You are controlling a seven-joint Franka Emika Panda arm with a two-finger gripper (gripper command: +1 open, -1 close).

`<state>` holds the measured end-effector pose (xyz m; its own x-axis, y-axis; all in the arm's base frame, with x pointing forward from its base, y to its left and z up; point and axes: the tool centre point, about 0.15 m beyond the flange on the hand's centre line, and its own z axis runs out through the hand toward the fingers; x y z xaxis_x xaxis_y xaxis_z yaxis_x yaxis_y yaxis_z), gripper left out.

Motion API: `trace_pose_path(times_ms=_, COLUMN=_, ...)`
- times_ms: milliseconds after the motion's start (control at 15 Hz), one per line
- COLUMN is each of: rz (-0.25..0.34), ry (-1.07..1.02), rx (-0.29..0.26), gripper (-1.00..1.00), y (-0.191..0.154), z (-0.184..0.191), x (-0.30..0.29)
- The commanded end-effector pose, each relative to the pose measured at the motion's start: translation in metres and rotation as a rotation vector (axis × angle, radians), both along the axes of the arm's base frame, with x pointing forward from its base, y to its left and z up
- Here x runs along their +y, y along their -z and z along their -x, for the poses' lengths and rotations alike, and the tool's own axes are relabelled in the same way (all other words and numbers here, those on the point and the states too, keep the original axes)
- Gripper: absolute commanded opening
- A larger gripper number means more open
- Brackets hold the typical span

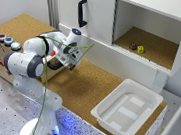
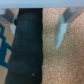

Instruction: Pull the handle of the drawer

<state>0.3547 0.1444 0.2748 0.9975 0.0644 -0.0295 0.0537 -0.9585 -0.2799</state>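
Note:
The sliding door's black handle (image 1: 81,12) stands upright on the white cabinet front (image 1: 94,14) at the back of the exterior view. My gripper (image 1: 71,65) hangs low over the cork tabletop (image 1: 86,85), well below the handle and toward the exterior view's left, touching nothing. It looks open, and nothing is between its fingers. The blurred wrist view shows one grey finger (image 2: 61,29) above the cork surface (image 2: 62,60) and a dark shape (image 2: 27,47) beside it. The door's handle is out of the wrist view.
An open cabinet compartment (image 1: 154,48) holds two small objects (image 1: 137,47). A white plastic bin (image 1: 127,109) sits at the table's near corner. A wooden box with coloured buttons (image 1: 8,40) stands at the exterior view's left.

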Motion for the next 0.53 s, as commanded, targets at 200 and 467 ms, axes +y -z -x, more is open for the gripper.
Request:
trace_pose_path(times_ms=200, rz=0.117, ry=0.006, rx=-0.177, gripper=1.0, y=-0.057, z=0.012, x=0.004)
trace_pose_path(times_ms=467, rz=0.328, ry=0.016, rx=-0.342, gripper=1.0, y=-0.133, z=0.01, x=0.007)
